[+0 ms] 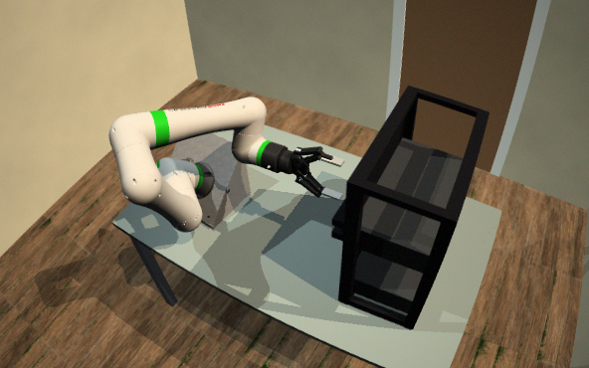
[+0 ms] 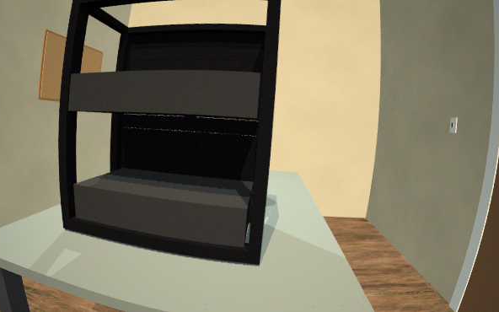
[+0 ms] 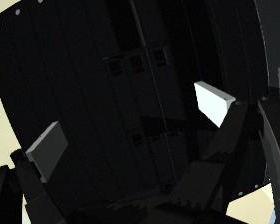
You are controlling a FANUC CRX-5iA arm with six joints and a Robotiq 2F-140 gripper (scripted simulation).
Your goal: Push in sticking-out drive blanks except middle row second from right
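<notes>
Gripper [image 1: 330, 178] spread fully wide, holding nothing, near the front of one black rack [image 1: 353, 234]. One arm [image 1: 137, 149], one table [image 1: 476, 298]. Blanks too dark to count.

1. A pale grey-green table [image 1: 471, 224] is seen on a wooden plank floor [image 1: 43, 298].
2. Behind the table, a grey-green wall [image 1: 292, 50] and a brown door [image 1: 466, 60] with a pale frame are seen.
3. Left of the table, a cream wall [image 1: 68, 75] is seen.
4. In the exterior view, a cork board [image 2: 50, 67] and a small wall switch [image 2: 453, 125] are shown.
</notes>
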